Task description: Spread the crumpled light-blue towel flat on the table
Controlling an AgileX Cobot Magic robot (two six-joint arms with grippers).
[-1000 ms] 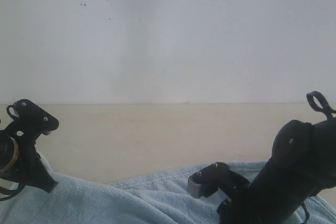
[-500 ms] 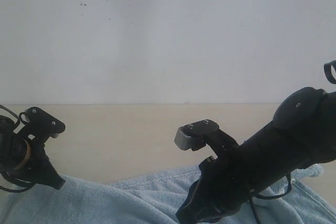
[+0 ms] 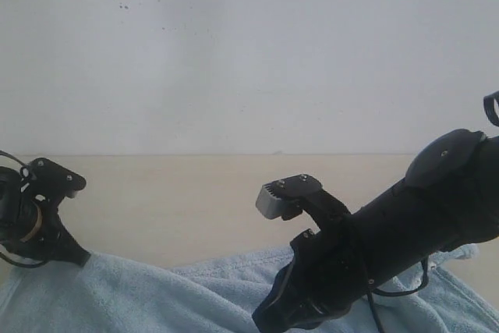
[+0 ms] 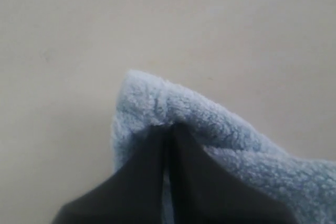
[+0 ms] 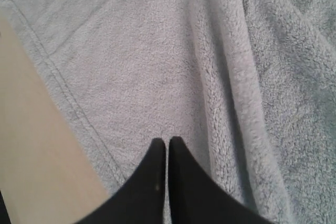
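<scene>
The pale-blue fluffy towel point(image 3: 156, 302) lies rumpled along the near edge of the cream table point(image 3: 195, 200). My left gripper point(image 4: 168, 127) is shut on a folded corner of the towel point(image 4: 210, 124), just above the table; in the exterior view it is at the far left point(image 3: 78, 257). My right gripper point(image 5: 167, 141) is shut with nothing between its fingers. It hovers over the towel point(image 5: 157, 51) near its stitched hem point(image 5: 68, 98). The right arm point(image 3: 390, 232) slants down from the right, and its fingertips run off the exterior view's lower edge.
A white speckled wall point(image 3: 249, 52) rises behind the table. Bare table shows beyond the towel's far edge and beside the hem point(image 5: 26, 145). Soft folds cross the towel by the right gripper point(image 5: 236, 103).
The right arm rose and swung leftward over the towel, then settled slightly lower. The left gripper shifted a little left and down, pulling the towel corner along.
</scene>
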